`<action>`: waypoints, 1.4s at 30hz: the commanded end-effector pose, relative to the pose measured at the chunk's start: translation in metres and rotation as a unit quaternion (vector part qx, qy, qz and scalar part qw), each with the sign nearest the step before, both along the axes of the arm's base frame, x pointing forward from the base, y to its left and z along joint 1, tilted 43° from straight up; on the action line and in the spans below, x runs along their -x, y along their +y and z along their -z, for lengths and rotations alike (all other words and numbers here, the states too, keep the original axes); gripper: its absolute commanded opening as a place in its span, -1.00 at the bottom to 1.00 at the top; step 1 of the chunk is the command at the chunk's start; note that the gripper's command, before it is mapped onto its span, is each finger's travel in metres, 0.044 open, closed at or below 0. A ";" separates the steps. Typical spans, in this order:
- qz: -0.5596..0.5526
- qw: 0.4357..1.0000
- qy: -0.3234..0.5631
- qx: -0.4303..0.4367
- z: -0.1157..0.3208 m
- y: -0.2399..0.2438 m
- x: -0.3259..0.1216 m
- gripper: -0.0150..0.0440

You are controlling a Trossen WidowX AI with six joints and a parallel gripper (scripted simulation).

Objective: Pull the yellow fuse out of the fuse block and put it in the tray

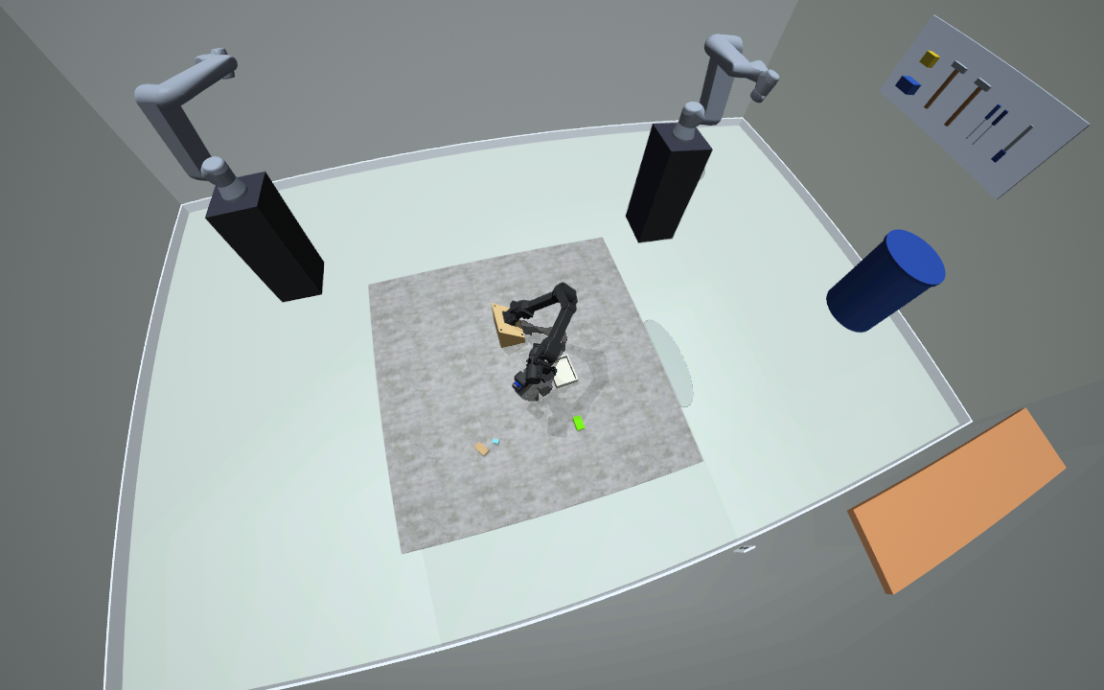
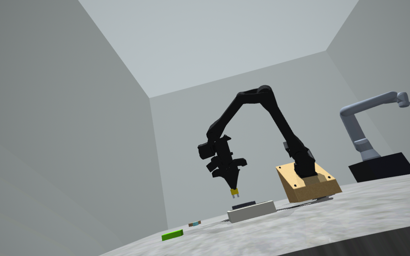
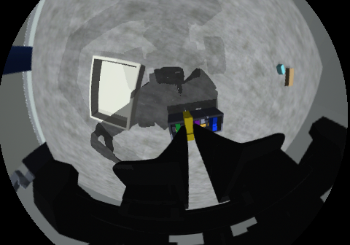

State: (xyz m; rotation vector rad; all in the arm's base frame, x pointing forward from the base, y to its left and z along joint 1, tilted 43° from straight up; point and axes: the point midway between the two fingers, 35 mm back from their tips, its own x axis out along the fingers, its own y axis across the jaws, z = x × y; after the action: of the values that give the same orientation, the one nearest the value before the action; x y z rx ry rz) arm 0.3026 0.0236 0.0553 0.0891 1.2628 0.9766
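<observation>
The fingers (image 2: 234, 188) were clenched on the yellow fuse (image 2: 234, 192), gripping its body from above so that its two metal prongs hung free below. That hold made sense: the top was the only part a straight upward pull could reach without brushing the neighbours.

In the exterior view the fuse hung in the air, apart from the block (image 2: 243, 204), with a gap under the prongs. The height looked deliberate, since the prongs had to be out of the slot before any sideways travel. In the wrist view the fuse (image 3: 189, 125) lay over the block (image 3: 195, 119), where the other fuses (image 3: 204, 122) stood in their row. So the extraction seemed done and the carry not yet begun.

The tray (image 3: 115, 90) sat on the bench (image 2: 343, 203) just beside the block, which kept the carry short. The risk, as I judged it, was dropping too early and clipping the block or the tray rim.
</observation>
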 end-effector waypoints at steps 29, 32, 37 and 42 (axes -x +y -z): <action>-0.001 1.000 0.001 -0.016 -0.087 0.108 0.028 -0.49; -0.001 1.000 0.001 -0.016 -0.083 0.111 0.028 -0.49; -0.001 1.000 0.001 -0.017 -0.078 0.116 0.029 -0.49; -0.001 1.000 0.001 -0.017 -0.072 0.122 0.029 -0.49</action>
State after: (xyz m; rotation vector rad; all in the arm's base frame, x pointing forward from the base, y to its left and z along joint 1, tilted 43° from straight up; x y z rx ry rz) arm 0.2754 0.1410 0.1325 0.1081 1.2418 0.9982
